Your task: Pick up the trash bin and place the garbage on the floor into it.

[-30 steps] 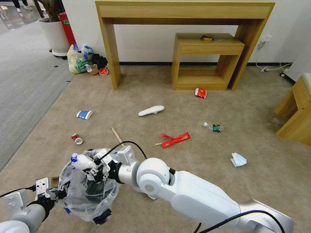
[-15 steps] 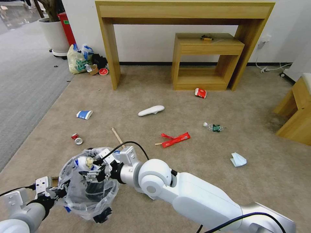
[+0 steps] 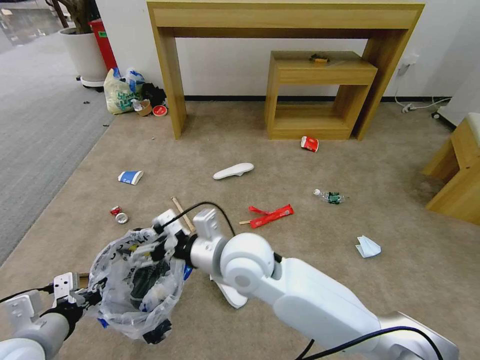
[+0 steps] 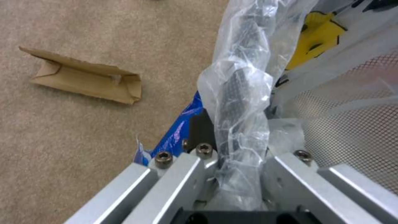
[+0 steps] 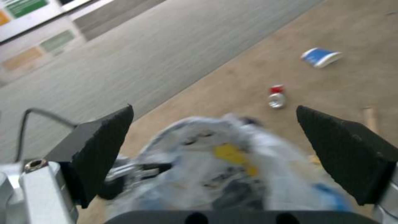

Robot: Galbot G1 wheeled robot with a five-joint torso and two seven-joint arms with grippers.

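Just below open right gripper (image 5: 215,149) — trash bin (image 3: 135,285), left gripper (image 4: 232,174) clamping rim

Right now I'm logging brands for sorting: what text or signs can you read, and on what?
No words are readable.
Trash bin liner: a yellow smiley sign, black lettering too crumpled to read.
Green print on the tied bag: too small.
Red wrappers, cup, bottle: too small.
Wall posters: blurred.
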